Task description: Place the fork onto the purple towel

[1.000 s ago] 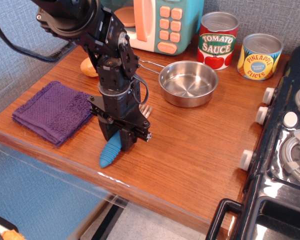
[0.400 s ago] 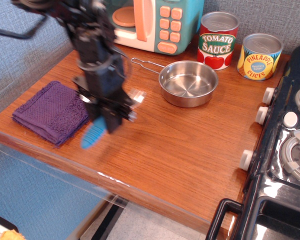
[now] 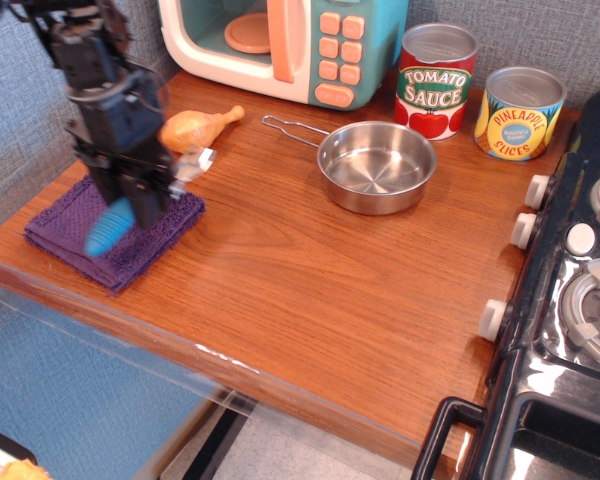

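My gripper [image 3: 132, 203] is shut on the fork [image 3: 111, 229] and holds it over the purple towel [image 3: 113, 232]. The fork's blue ribbed handle points down and to the left, and its silver tines [image 3: 193, 164] stick out to the upper right of the jaws. The image is blurred here, so I cannot tell whether the handle touches the cloth. The purple towel lies at the table's front left corner, partly hidden by the gripper.
A toy chicken drumstick [image 3: 195, 128] lies just behind the gripper. A steel pan [image 3: 376, 166] with a thin wire handle sits mid-table. A toy microwave [image 3: 280, 45], a tomato sauce can [image 3: 435, 80] and a pineapple can [image 3: 519, 112] stand at the back. A stove [image 3: 570, 300] is at the right.
My gripper has carried the fork left from the table's front middle to above the purple towel. The drumstick behind it has come into view.
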{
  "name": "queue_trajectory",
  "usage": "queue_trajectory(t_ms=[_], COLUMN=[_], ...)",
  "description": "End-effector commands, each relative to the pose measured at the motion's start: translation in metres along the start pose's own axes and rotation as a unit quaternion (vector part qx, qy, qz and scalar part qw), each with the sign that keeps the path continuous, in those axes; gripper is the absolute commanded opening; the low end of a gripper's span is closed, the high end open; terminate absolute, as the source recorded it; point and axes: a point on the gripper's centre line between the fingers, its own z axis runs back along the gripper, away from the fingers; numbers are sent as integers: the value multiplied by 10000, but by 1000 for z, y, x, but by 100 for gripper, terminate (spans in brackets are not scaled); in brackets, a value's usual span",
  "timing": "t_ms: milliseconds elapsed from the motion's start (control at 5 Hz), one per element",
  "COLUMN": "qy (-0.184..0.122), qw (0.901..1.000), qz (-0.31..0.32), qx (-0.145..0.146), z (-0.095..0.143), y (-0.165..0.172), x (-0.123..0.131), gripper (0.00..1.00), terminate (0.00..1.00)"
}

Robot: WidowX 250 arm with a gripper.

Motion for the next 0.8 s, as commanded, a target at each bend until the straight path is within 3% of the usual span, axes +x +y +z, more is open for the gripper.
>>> queue_trajectory(t_ms=[0, 200, 400, 600], qy=[-52, -58, -76, -48], qw=[9997, 9996, 9996, 9996], qz=[-13, -142, -65, -4], qx=[259, 254, 256, 271], z=[9, 8, 8, 7], y=[35, 32, 30, 30], x=[-5, -8, -9, -9], gripper=[0, 0, 100, 100], terminate=[0, 0, 0, 0])
